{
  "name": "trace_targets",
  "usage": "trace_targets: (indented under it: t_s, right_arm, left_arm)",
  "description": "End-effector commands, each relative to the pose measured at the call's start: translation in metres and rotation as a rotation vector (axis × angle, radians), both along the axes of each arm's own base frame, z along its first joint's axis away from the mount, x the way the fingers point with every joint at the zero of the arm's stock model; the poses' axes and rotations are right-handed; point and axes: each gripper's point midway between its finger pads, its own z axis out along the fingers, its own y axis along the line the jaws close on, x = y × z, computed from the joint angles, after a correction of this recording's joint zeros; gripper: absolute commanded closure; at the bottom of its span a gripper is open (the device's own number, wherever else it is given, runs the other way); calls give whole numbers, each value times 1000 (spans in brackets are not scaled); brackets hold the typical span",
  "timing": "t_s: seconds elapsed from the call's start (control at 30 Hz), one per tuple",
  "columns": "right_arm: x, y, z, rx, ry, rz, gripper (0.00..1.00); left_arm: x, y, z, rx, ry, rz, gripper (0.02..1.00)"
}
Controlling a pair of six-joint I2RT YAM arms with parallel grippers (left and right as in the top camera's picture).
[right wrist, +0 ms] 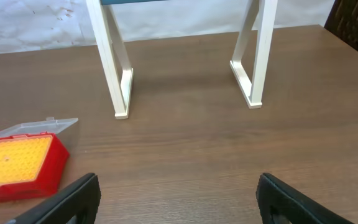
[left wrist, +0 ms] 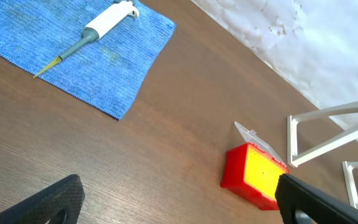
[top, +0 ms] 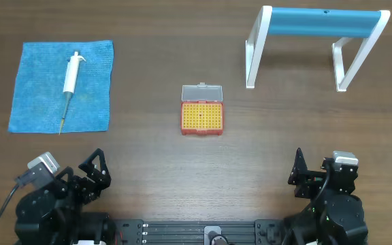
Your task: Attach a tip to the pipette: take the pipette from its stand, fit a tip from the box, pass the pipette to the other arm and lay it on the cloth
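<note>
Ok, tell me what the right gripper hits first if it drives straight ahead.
The right gripper would probably meet bare table first, short of the stand and in line with the gap between its legs; depth is unclear.

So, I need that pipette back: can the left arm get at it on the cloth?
Probably yes: the pipette lies uncovered on the cloth, only bare table between it and the open left gripper.

Left fingers, right fingers apart
</note>
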Motion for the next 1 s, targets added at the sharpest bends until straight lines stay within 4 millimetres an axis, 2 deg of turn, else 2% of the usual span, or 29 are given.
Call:
trace_targets:
  t_s: [0.03, 0.17, 0.27, 0.4, 0.47, 0.57, 0.6, 0.67, 0.73, 0.8, 0.9, 1.0]
  right_arm:
    - [0, -3, -3, 5, 0, -22, 189]
    - [0, -3, -3, 5, -1, -22, 189]
    - [0, -3, -3, 5, 0, -22, 189]
    - [0, -3, -3, 5, -1, -22, 189]
    - [0, -3, -3, 5, 0, -22, 189]
    - [0, -3, -3, 5, -1, -22, 189]
    - [0, -3, -3, 5, 0, -22, 189]
    - [0, -3, -3, 5, 0, -22, 187]
    - [0, -3, -3, 5, -1, -22, 187]
    - [0, -3, -3, 5, 0, -22, 189]
    - [0, -3, -3, 5, 0, -22, 187]
    - [0, -3, -3, 5, 0, -22, 189]
  left_arm:
    - [2, -3, -6, -10, 9, -17, 23]
    - [3, -3, -32, -11, 74, -16, 23]
    - [3, -3, -43, -12, 106, -16, 23]
    - [0, -3, -43, -11, 87, -17, 23]
    - [-10, -4, -42, -11, 57, -19, 25]
    - [-14, 16, -29, 37, -33, 86, 23]
    - [-7, 23, -22, 71, -65, 120, 23]
    - [10, 26, -1, 178, -174, 85, 23]
    - [32, 18, 27, 349, -340, -25, 23]
    - [47, 6, 38, 477, -448, -116, 23]
    - [66, -5, 25, 521, -523, -179, 23]
    - [79, -11, 1, 512, -531, -208, 23]
